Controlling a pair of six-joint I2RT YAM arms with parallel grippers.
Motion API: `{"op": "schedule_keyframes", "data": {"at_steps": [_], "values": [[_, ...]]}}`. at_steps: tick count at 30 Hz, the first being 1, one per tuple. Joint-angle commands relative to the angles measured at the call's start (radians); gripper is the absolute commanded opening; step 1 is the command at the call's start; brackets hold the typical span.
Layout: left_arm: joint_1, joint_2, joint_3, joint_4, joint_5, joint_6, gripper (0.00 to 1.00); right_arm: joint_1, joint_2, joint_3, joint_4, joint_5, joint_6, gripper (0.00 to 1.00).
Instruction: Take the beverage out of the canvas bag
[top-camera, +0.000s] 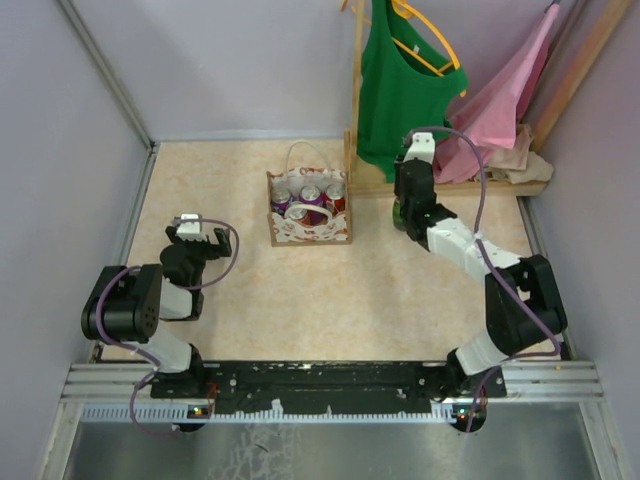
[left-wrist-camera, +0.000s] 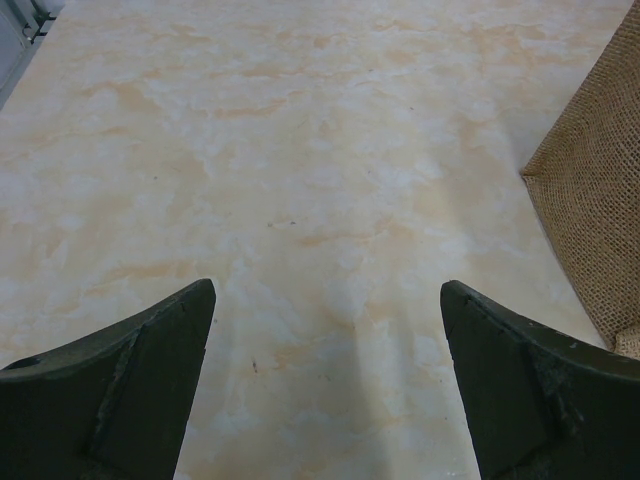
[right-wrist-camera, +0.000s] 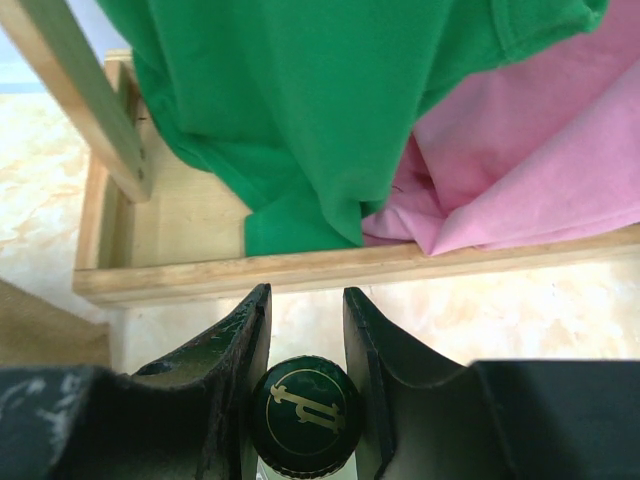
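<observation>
From above. Near the centre of the surface (top-camera: 240, 290), a touch toward 12 o'clock: canvas bag (top-camera: 309, 230), upright, white loop handles raised, red-and-white print on the near side, several cans (top-camera: 310, 193) packed inside with tops showing. At 3 o'clock of the bag, apart from it: right tool (top-camera: 402, 212), pointing forward, with a sliver of green bottle (top-camera: 398, 216) beneath it, outside the bag. Contact between bottle base and surface: cannot tell. At 12 to 1 o'clock of that tool: wooden rack (top-camera: 356, 100) at the far edge, green shirt (top-camera: 395, 90) hanging from it, pink cloth (top-camera: 505, 95) draped just beside the shirt. At 8 o'clock of the bag, well apart: left tool (top-camera: 198, 235), arm folded back close to its base.

From the left wrist. Left tool (left-wrist-camera: 327, 290) released, dark fingers (left-wrist-camera: 130, 380) spread wide above the marbled beige surface (left-wrist-camera: 300, 150), gripping nothing. At 3 o'clock of the frame: coarse woven corner of the canvas bag (left-wrist-camera: 590, 210), apart from both fingers.

From the right wrist. Right tool (right-wrist-camera: 306, 295) clenched on the bottle (right-wrist-camera: 305, 415): round dark green cap with a gold emblem, pinched between the two fingers (right-wrist-camera: 230, 350) at 6 o'clock of the frame. At 12 o'clock: green shirt (right-wrist-camera: 320, 100) hanging down into the low base of the wooden rack (right-wrist-camera: 300, 268). At 2 o'clock: pink cloth (right-wrist-camera: 540, 170), touching the shirt's hem and resting on the rack's front rail.
</observation>
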Motion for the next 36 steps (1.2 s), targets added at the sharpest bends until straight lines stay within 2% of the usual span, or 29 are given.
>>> {"op": "schedule_keyframes", "data": {"at_steps": [1,6,19,24,26,27,29,30,33,36], "values": [[-0.006,0.009,0.012,0.012,0.001,0.007,1.00,-0.048,-0.008,0.023,0.212,0.005,0.048,0.00],[-0.005,0.009,0.012,0.013,0.000,0.006,1.00,-0.083,0.023,-0.023,0.296,0.014,0.049,0.00],[-0.005,0.009,0.012,0.014,0.001,0.007,1.00,-0.095,0.051,-0.213,0.646,0.058,-0.013,0.00],[-0.005,0.009,0.012,0.013,0.000,0.007,1.00,-0.096,0.084,-0.220,0.668,0.075,-0.032,0.02],[-0.004,0.009,0.012,0.014,0.000,0.007,1.00,-0.095,0.097,-0.216,0.657,0.069,-0.034,0.24],[-0.004,0.008,0.012,0.014,0.001,0.007,1.00,-0.095,0.099,-0.211,0.643,0.066,-0.030,0.39],[-0.004,0.009,0.012,0.014,0.001,0.007,1.00,-0.095,0.094,-0.210,0.626,0.064,-0.023,0.81],[-0.004,0.010,0.012,0.014,0.001,0.007,1.00,-0.095,0.089,-0.208,0.616,0.061,-0.020,0.90],[-0.004,0.010,0.013,0.013,0.001,0.008,1.00,-0.094,0.075,-0.203,0.596,0.066,-0.017,0.98],[-0.004,0.009,0.012,0.012,0.000,0.009,1.00,-0.093,0.055,-0.191,0.548,0.074,-0.012,0.99]]}}
